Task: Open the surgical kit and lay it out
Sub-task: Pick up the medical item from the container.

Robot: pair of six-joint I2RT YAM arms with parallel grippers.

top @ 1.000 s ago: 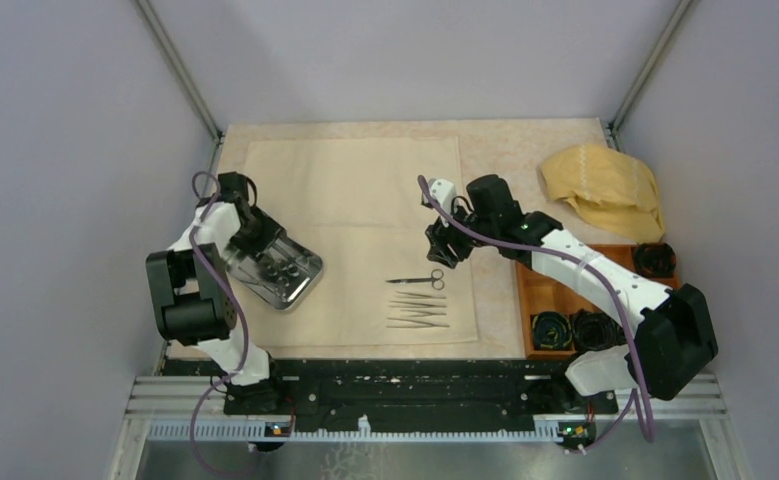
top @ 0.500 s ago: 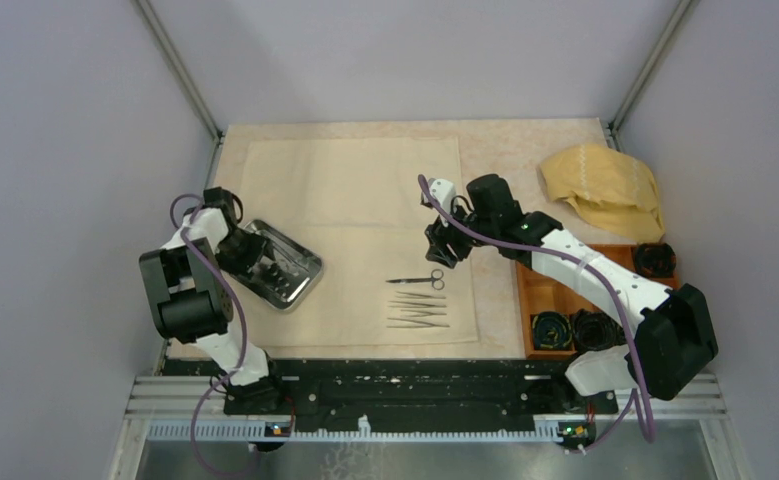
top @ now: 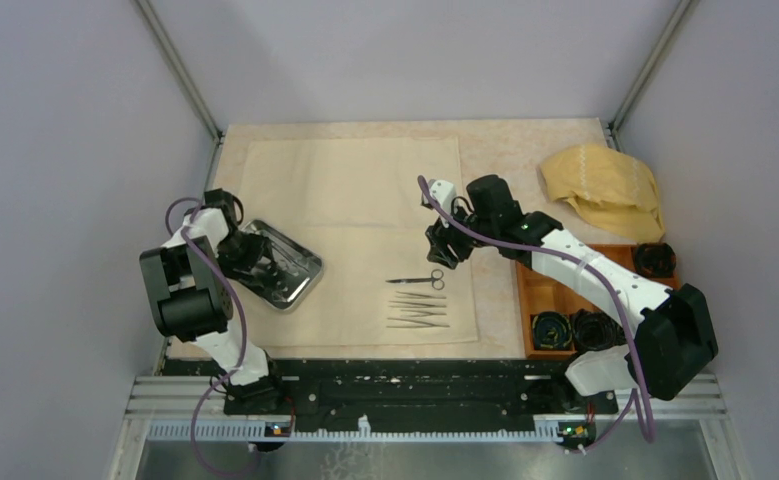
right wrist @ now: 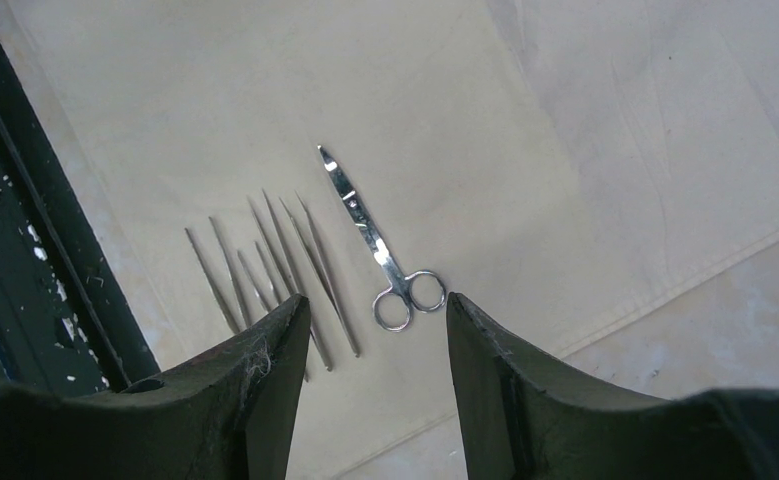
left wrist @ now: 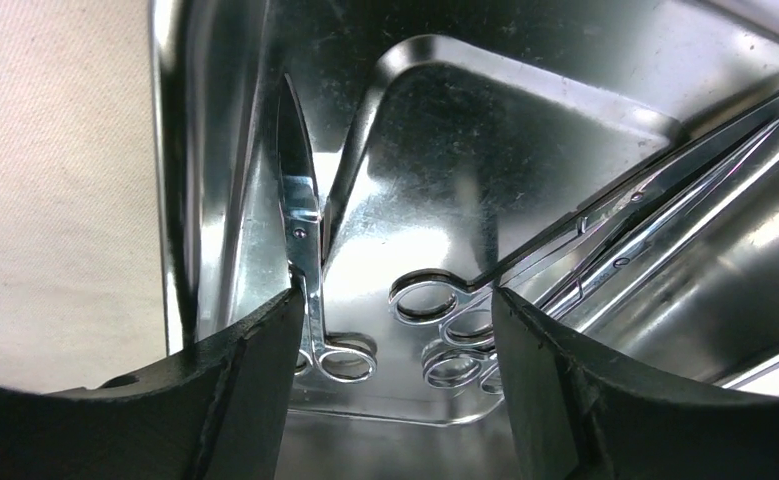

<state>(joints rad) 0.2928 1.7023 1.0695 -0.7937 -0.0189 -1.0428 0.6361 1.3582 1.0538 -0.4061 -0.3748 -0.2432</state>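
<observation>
Since a second ago my left arm has drawn back toward the sheet's (top: 355,190) left edge. The left end effector (top: 243,252) now sits over the tray's (top: 303,272) left end rather than its middle. Over the last half second it has hardly changed, and my right arm has not shifted at all.

The sheet lies spread flat on the table (top: 525,140). The tray rests on the sheet's left part, turned at an angle to its edges.

From the left wrist, the left end effector (left wrist: 395,300) is spread wide and pinches nothing, with the tray (left wrist: 215,150) right under it. A second scissors (left wrist: 303,240) lies along the tray's wall, and more ringed tools (left wrist: 615,230) fan out beside it, their rings bunched together.

The right end effector (top: 445,250) hovers above the sheet's right part. Its wrist view shows the right end effector (right wrist: 375,300) spread too, and empty. Below it the scissors (right wrist: 377,245) lie flat on the sheet near its right edge. Several tweezers (right wrist: 265,270) sit in a row just beside them.

From the top, the scissors (top: 417,281) point left, and the tweezers (top: 417,310) lie between them and the sheet's near edge. A mustard cloth (top: 603,188) sits off the sheet's far right corner, and an orange box (top: 540,290) off its right edge.
</observation>
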